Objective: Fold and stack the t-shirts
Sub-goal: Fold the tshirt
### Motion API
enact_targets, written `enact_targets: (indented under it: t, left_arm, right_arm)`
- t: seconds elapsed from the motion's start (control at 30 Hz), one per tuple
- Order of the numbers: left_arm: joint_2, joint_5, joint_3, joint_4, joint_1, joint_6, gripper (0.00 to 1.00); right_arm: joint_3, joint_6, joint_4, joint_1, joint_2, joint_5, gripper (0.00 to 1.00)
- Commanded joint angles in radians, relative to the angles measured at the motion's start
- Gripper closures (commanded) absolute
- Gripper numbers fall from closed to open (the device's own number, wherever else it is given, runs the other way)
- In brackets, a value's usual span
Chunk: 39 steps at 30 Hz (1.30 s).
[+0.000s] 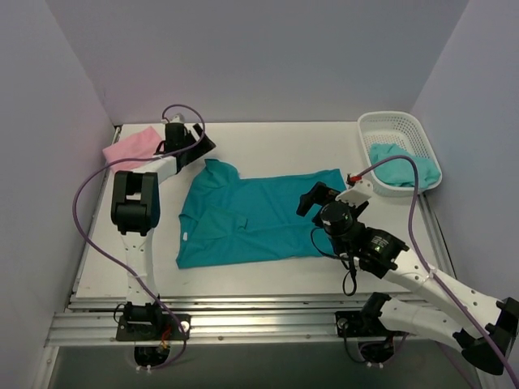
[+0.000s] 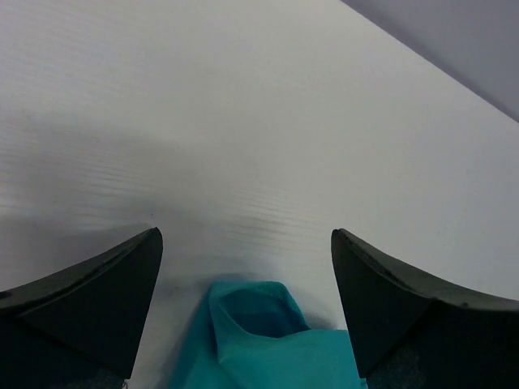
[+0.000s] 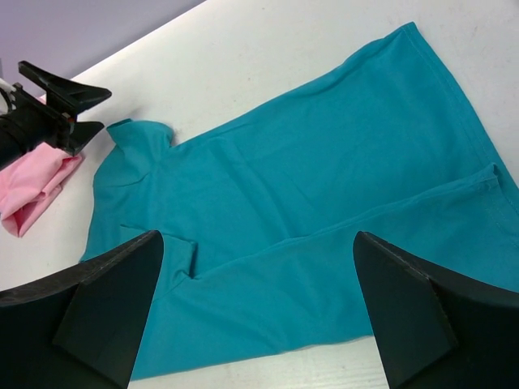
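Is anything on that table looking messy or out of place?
Nothing is spilled or damaged. The teal t-shirt lies slightly crooked and only partly folded, one sleeve poking out toward the open left gripper. A second teal garment sits crumpled in the white basket.

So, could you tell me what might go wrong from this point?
The left fingers are open with only the sleeve tip between them, so a grasp may slip. The pink shirt lies close beside the left arm and could get nudged.
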Motion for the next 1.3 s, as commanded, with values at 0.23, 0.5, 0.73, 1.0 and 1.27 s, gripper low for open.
enact_targets:
  t: [0.23, 0.5, 0.73, 1.0, 1.27]
  left_arm:
    - [-0.067, 0.066, -0.11, 0.09, -0.024, -0.071, 0.06]
    - [-0.11, 0.053, -0.153, 0.062, -0.04, -0.079, 0.2]
    - [-0.186, 0.025, -0.199, 0.03, -0.043, -0.073, 0.54]
    - [-0.203, 0.001, -0.17, -0.005, -0.047, -0.042, 0.98]
    - [-0.306, -0.044, -0.234, -0.008, -0.05, -0.014, 0.98]
  right_arm:
    - [-0.03, -0.02, 0.048, -0.051, 0.032, 0.009, 0.01]
    - [-0.06, -0.015, 0.064, -0.092, 0.038, -0.016, 0.01]
    - [-0.079, -0.017, 0.079, -0.131, 0.048, -0.04, 0.01]
    - [-0.062, -0.02, 0.14, -0.187, 0.126, -0.066, 0.02]
    - [0.266, -0.064, 0.151, -0.44, 0.625, -0.232, 0.01]
